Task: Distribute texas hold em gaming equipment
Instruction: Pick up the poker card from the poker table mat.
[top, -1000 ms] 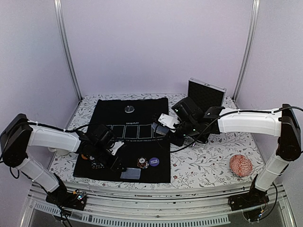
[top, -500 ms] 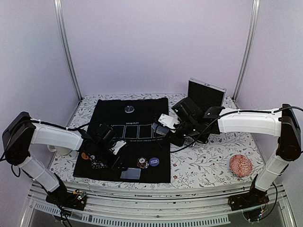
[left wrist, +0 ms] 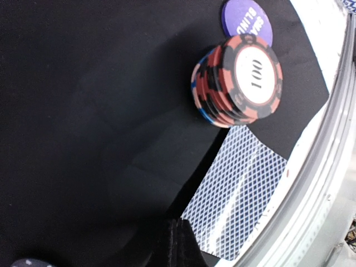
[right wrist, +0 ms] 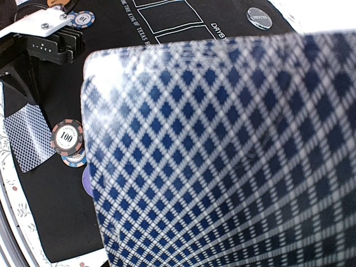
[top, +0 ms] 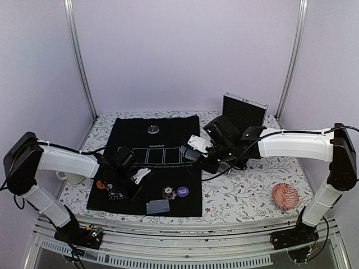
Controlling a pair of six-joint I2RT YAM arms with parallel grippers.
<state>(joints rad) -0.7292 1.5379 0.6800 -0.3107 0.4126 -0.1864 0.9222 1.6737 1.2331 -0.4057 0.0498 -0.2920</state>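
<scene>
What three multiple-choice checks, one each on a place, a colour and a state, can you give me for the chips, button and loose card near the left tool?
1. The purple button lies:
A) beside the chip stack
B) on top of it
C) far from it, alone

2. The top chip has a rim of:
A) green and white
B) red and black
C) plain blue

3. The loose card lies:
A) face up
B) on edge
C) face down

Answers: 1A, it sits right next to the stack; 2B, red and black blocks ring the 100; 3C, its blue diamond back shows.
</scene>
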